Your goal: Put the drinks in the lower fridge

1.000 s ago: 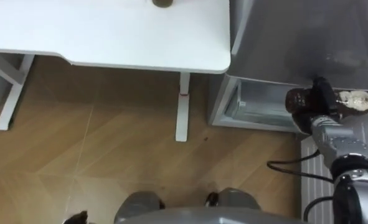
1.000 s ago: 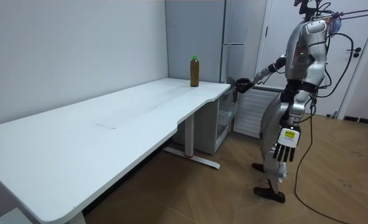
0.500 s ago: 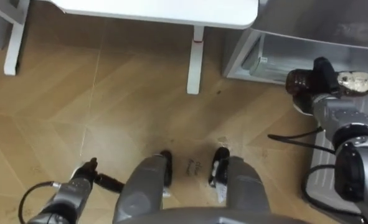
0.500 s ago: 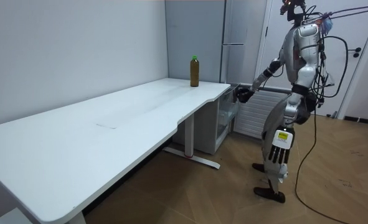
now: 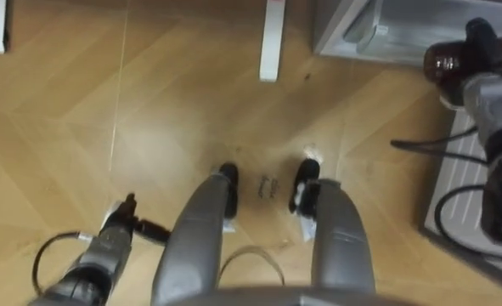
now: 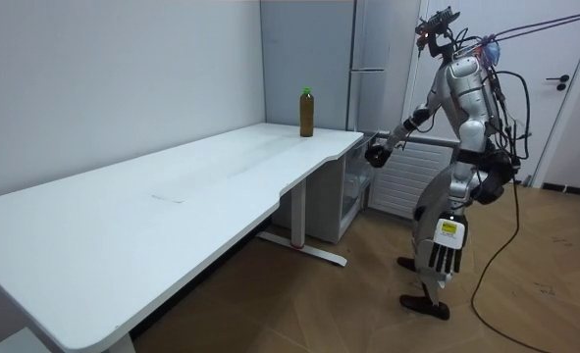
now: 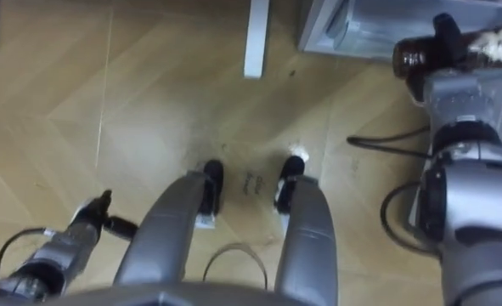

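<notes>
Stands beside the table (image 6: 221, 167), before the open lower fridge (image 5: 378, 25). Grips a brown bottle (image 5: 443, 62) in the right hand (image 5: 482, 41), fingers clamped round it, near the fridge opening. Lets the left hand (image 6: 447, 257) hang, fingers straight. Notes a second bottle (image 6: 307, 112) upright on the table's far end.

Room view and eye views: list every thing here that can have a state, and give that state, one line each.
lower fridge: door open
upper fridge door: shut
green-capped bottle: upright on the table, cap on
dark bottle: held roughly on its side
right hand: shut on the dark bottle
left hand: open, hanging by the thigh
</notes>
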`<state>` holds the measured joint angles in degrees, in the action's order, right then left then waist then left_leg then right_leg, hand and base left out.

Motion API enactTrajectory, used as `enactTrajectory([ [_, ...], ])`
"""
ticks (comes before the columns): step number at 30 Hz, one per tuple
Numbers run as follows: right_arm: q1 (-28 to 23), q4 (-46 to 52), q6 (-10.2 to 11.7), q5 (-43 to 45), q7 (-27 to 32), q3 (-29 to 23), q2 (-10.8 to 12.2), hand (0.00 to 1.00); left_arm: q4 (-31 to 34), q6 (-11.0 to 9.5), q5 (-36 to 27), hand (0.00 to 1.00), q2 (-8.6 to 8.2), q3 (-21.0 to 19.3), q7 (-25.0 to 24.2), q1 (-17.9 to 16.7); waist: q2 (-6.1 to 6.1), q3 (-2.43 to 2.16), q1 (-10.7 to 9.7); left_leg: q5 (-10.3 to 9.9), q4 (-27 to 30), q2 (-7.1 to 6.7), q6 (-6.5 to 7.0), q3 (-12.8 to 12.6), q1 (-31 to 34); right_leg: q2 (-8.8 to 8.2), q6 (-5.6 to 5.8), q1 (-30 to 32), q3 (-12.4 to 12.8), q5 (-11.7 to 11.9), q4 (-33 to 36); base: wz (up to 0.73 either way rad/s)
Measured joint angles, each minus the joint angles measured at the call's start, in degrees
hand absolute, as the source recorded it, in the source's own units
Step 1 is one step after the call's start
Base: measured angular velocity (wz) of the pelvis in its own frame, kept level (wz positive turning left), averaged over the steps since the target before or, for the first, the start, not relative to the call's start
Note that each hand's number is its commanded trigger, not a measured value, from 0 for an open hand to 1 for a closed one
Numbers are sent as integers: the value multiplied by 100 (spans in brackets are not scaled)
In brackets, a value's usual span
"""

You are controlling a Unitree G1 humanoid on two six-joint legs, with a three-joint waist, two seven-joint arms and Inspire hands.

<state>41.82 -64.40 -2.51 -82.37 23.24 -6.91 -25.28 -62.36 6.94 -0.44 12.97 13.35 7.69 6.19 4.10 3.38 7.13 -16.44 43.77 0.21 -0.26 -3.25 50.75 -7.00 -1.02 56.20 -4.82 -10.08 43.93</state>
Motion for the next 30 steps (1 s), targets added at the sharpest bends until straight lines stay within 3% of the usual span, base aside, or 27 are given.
enactTrajectory([
  [9,326,468,180,-131,480,171,-79,100,-114,-68,-591,0,100,391,59,-20,-3,-1,-48,-127,415,52,1,-1,309,8,79,225,-11,-21,217,-2],
  [14,327,493,244,-154,610,170,-81,100,-44,-111,-676,0,154,486,64,-133,-14,-7,-46,-152,512,12,63,-9,344,-74,39,266,-34,-72,363,3],
  [15,327,511,288,-154,617,169,-86,93,-21,-111,-678,0,155,486,64,-140,-20,-11,-43,-158,550,5,75,-14,370,-89,21,295,-36,-83,410,4],
  [17,327,522,296,-155,617,169,-86,92,14,-111,-678,0,162,485,64,-153,-21,-12,-38,-177,596,2,84,-16,388,-102,16,315,-35,-106,468,4],
  [18,327,522,299,-155,619,169,-86,65,36,-111,-678,0,165,485,64,-158,-24,-13,-40,-187,618,0,89,-17,392,-107,24,319,-32,-126,499,5],
  [19,327,528,300,-155,619,169,-86,28,54,-112,-678,0,165,486,64,-160,-25,-14,-35,-190,625,1,89,-17,393,-108,26,319,-32,-135,508,4],
  [20,327,532,300,-155,619,169,-86,0,55,-113,-679,0,165,486,64,-160,-26,-15,-34,-192,629,0,90,-16,394,-110,27,319,-32,-141,514,0],
  [30,327,583,384,-154,729,172,-88,0,55,-114,-679,0,167,489,64,-250,-109,-63,16,-236,741,3,83,-19,413,-109,18,347,-19,-166,620,0],
])
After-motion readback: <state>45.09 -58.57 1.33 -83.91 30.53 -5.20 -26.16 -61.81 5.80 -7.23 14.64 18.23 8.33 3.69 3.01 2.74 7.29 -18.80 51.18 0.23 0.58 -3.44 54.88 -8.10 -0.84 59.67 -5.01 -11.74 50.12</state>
